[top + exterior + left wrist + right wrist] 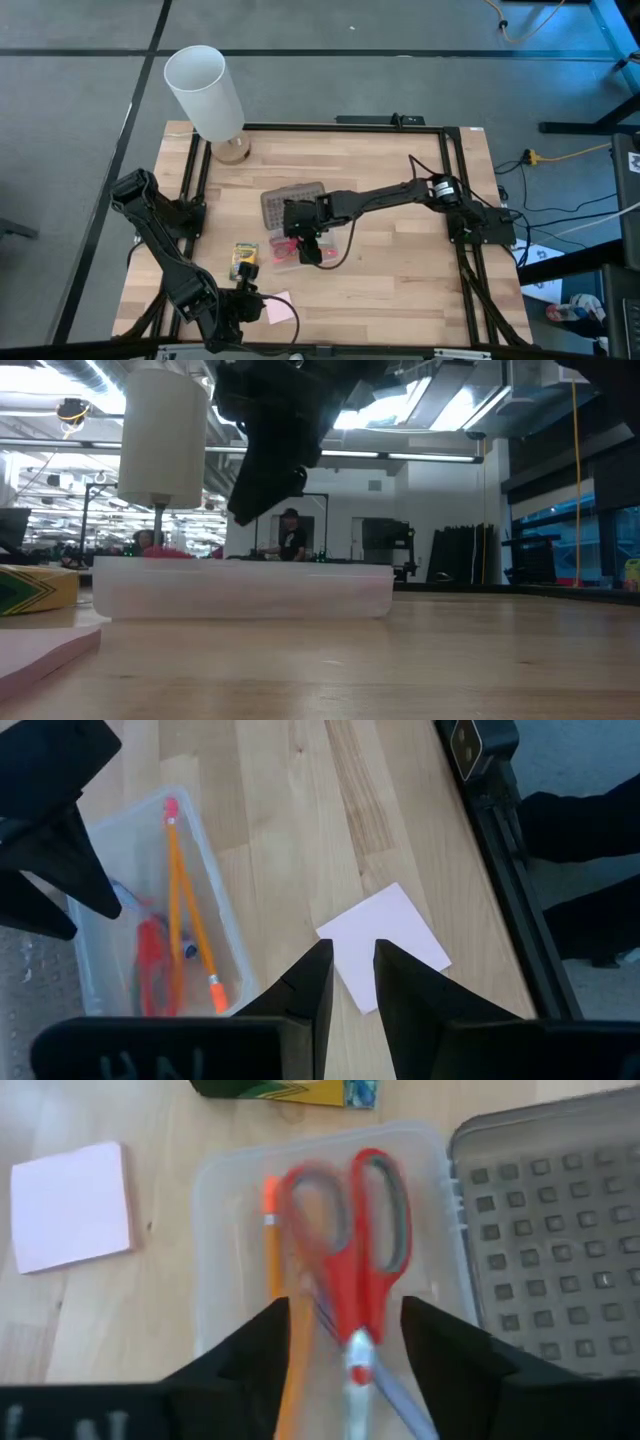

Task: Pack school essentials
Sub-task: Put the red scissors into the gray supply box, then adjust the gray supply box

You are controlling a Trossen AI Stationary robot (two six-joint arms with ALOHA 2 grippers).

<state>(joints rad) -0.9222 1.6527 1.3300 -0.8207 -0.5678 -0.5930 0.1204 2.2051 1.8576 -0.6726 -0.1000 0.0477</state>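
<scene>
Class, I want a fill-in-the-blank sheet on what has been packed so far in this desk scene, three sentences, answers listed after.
1. The red-handled scissors lie inside the clear ____, beside the orange pencil.
2. The right hand hovers above the case with its fingers ____.
3. The pink sticky-note pad and the ____ box sit on the table outside the case.

Missing words: case; open; crayon

On the table there is one case (225, 1230) holding one scissors (355, 1250), one pencil and one pen, plus one lid (560, 1230), one crayon box (245, 260), one sticky pad (70, 1205), and one white cylinder (205, 90).
</scene>
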